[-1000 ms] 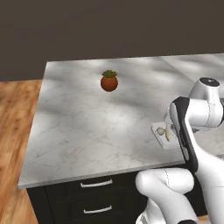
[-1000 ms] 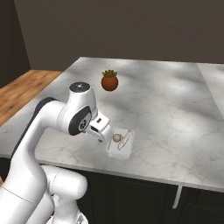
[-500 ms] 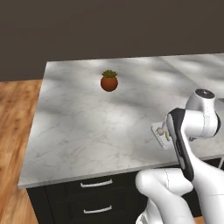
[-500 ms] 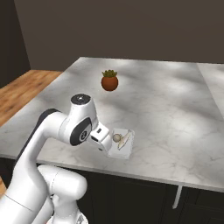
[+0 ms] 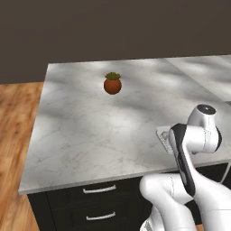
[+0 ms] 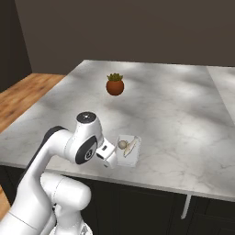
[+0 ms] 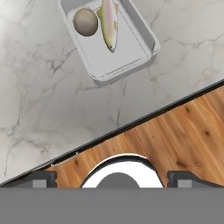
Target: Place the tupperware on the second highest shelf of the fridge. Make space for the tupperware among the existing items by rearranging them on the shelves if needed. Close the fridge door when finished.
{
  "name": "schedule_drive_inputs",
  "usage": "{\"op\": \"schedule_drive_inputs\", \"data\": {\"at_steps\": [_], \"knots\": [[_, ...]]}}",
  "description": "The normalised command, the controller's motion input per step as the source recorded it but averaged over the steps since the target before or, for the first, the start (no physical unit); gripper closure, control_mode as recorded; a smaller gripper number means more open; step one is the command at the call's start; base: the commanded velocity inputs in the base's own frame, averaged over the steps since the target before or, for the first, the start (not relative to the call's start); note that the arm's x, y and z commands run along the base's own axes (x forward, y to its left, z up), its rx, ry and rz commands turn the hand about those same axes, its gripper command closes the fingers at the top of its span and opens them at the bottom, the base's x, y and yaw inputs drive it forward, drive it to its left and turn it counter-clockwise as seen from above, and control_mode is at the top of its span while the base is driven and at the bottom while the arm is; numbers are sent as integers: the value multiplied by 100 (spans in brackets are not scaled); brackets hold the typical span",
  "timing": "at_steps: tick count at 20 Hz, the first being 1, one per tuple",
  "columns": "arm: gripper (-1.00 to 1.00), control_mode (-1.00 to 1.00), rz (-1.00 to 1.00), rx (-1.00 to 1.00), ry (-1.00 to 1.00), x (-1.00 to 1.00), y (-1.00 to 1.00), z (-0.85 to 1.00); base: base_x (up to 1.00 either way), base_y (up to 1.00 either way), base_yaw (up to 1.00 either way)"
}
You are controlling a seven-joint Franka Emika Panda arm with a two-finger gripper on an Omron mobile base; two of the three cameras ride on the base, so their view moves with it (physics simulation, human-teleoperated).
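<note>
The tupperware lies on the marble counter close to its front edge, a pale round lump and a yellow-green strip inside it. In the hand view the tupperware sits at the top, uncovered. My gripper is open, its dark fingertips wide apart with nothing between them, back over the counter's edge and short of the box. From the right base view my gripper hangs just left of the box. A corner of the tupperware peeks out behind my arm. The fridge, its door, shelf and foods are out of view.
A round brown plant pot with green leaves stands further back on the counter. Dark drawers with pale handles sit under the counter's front edge. Wooden floor lies to the left.
My arm has folded down and the hand has sunk toward the counter's front edge, beside the tupperware. The tupperware and the pot have stayed put.
</note>
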Motion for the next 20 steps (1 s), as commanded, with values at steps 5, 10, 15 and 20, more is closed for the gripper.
{"op": "schedule_drive_inputs", "data": {"at_steps": [5, 10, 15, 20], "knots": [[-100, -100, 0, 0, 0, 3, -2, -7, 0, 0, 0], [-100, -100, -1, 0, 0, 7, -25, 0, 0, 0, 0], [-100, -100, -12, 12, 6, 48, -86, 1, 0, 0, 0], [-100, -100, -10, 17, 12, 54, -48, 1, 0, 0, 0]]}}
